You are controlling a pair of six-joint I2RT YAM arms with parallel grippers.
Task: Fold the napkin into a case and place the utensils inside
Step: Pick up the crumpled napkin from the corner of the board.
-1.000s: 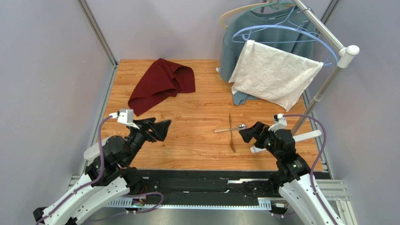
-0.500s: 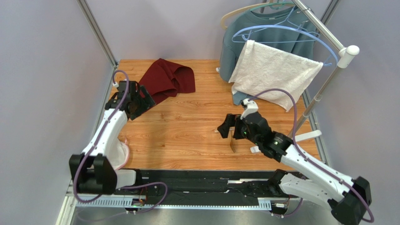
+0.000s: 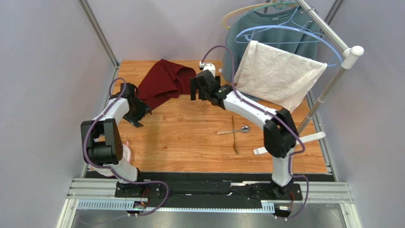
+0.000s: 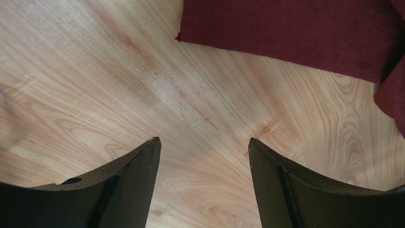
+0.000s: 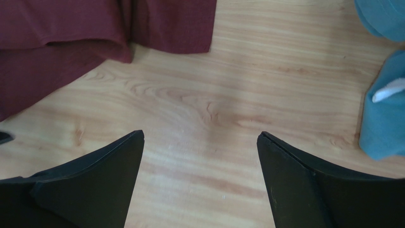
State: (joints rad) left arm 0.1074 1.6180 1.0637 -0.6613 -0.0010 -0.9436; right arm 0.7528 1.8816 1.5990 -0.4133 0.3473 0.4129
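Note:
The maroon napkin lies crumpled at the back left of the wooden table. My left gripper hovers open at its near left corner; in the left wrist view the napkin lies just ahead of the open left gripper, over bare wood. My right gripper is open beside the cloth's right corner; in the right wrist view the napkin sits ahead and to the left of the open right gripper. The silver spoon and the golden-brown fork lie crossed at mid-right, apart from both grippers.
A white towel and a grey-blue sweatshirt hang on hangers from a metal rack at the back right. The sweatshirt's hem shows close to the right of my right gripper. Grey walls close in the table's left and back.
Both arms have stretched out from near their bases toward the napkin. The left one went to its near left corner, the right one past the utensils to its right corner. Both grippers stayed open.

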